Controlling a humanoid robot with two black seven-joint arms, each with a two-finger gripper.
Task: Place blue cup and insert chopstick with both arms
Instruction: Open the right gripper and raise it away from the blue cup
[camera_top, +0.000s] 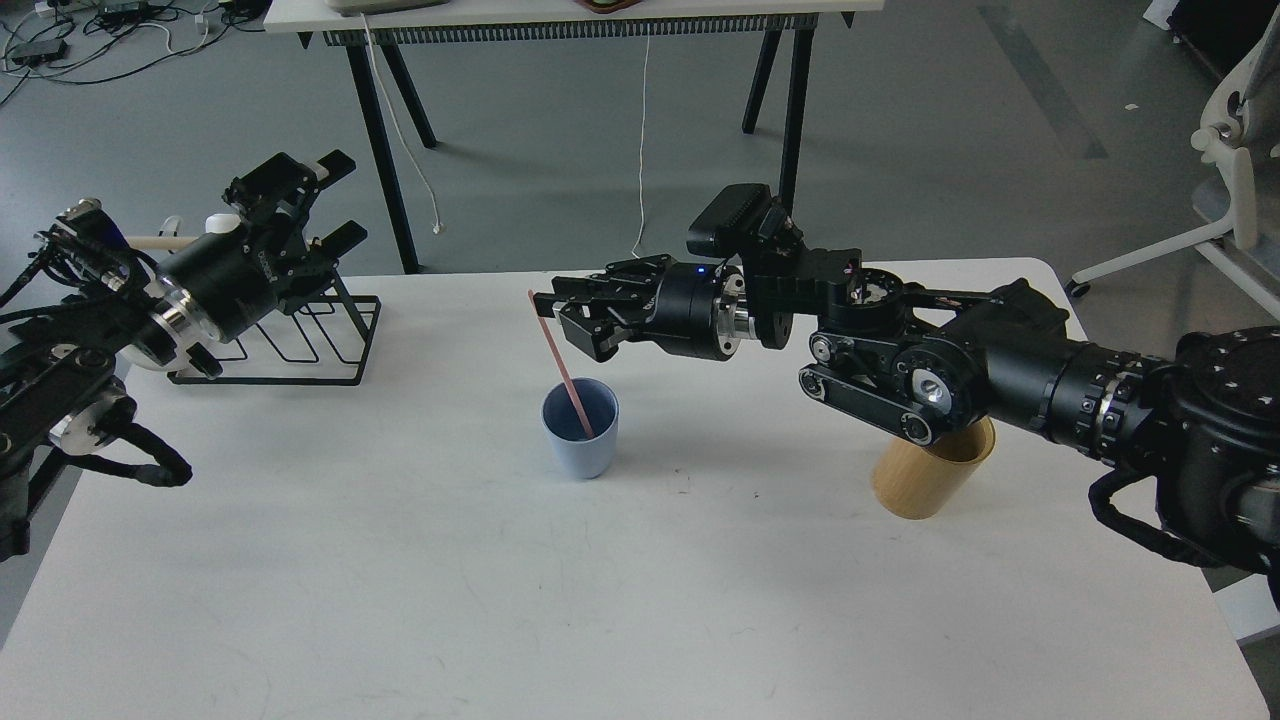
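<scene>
Jaw state: the right gripper (562, 318) has its fingers spread with nothing between them; the pink chopstick (560, 364) stands just beside its fingertips, touching them. The left gripper (340, 200) also has its fingers parted, with nothing held.

Scene, largest to smallest:

1. White table (400, 600). It carries all items listed below except the arms.
2. Right arm (960, 370). It enters from 3 o'clock and reaches toward the table centre, passing over the tan bamboo-coloured cylinder (925, 480).
3. Left arm (130, 310). It enters from 9 o'clock, with its gripper above the black wire rack (310, 350) at 10 o'clock.
4. Blue cup (580, 430). It stands upright near the table centre, well apart from the cylinder.
5. Chopstick. Its lower end rests inside the cup; the shaft leans toward 11 o'clock, with the top clear of the rim.
</scene>
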